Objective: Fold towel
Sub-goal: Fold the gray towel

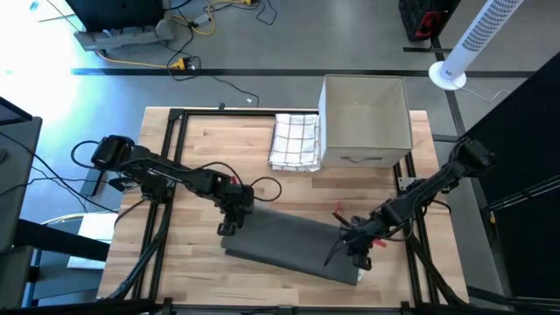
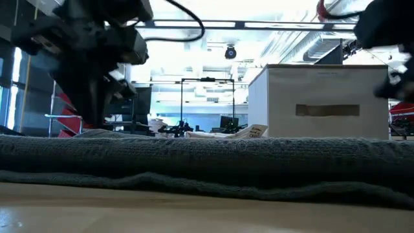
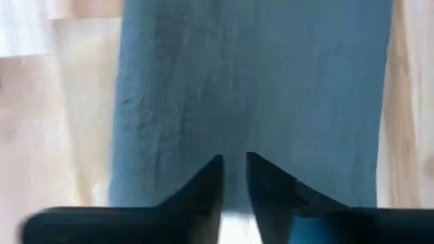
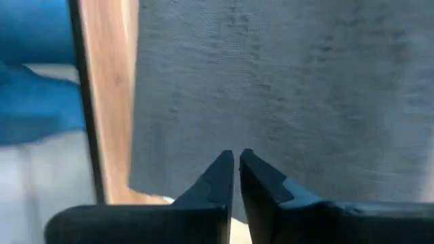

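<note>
A dark grey towel [image 1: 290, 248] lies as a long folded strip on the wooden table, slanting from the left toward the near right; the low view shows the towel [image 2: 207, 162] flat in layers. My left gripper [image 1: 230, 225] is at the strip's left end and my right gripper [image 1: 357, 254] at its right end. In the wrist views each one, my left gripper [image 3: 234, 163] and my right gripper [image 4: 236, 157], has its fingers drawn together over the towel's edge. My left gripper has the towel's left end edge [image 3: 234, 146] between its nearly closed fingertips, coming slanting down from the table's left. How many layers it has does not show. The towel lies flat on the table beyond the fingers. My right gripper is closed at the towel's right end edge [image 4: 236, 139], a short way from a corner [image 4: 135, 186], slanting down from the table's right. Its own fingers hide the contact, so the layers do not show. The towel lies flat there.
A folded white checked cloth [image 1: 295, 140] lies at the far middle of the table, next to a white box [image 1: 366, 122] at the far right. A black frame rail [image 1: 175, 166] runs along the table's left side. Bare wood [image 1: 210, 284] shows near the front edge.
</note>
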Controlling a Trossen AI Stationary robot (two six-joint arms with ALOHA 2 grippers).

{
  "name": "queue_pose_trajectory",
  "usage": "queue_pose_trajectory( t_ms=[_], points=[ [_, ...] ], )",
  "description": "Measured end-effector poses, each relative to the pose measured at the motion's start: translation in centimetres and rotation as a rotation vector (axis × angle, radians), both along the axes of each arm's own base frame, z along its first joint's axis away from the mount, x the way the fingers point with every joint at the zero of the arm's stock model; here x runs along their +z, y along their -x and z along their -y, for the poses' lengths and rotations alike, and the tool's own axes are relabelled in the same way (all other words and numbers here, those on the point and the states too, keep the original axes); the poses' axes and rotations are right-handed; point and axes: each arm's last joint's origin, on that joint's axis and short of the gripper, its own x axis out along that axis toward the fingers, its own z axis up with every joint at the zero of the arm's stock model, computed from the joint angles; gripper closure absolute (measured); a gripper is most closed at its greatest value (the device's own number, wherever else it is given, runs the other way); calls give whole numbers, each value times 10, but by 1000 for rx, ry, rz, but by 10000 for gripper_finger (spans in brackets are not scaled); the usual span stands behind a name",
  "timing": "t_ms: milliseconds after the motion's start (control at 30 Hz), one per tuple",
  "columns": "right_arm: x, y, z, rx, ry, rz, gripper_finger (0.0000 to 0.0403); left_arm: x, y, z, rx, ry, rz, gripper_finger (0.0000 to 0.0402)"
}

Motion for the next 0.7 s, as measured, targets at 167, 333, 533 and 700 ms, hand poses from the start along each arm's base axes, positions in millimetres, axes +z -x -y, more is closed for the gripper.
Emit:
queue_pose_trajectory(
  t_ms=[167, 333, 533, 700],
  points=[
    [-8, 5, -1, -61, -14, 8, 401, -24, 9, -4, 27, -14, -93, 394],
    [-19, 17, 10, -92, 107, -105, 403, -41, 13, -5, 75, 8, -139, 399],
    [-22, 12, 36, -198, 201, -173, 403, -39, 17, 1, 154, 31, -156, 401],
    [-21, 7, 61, -290, 264, -204, 403, -33, 22, 9, 190, 89, -185, 401]
  ],
)
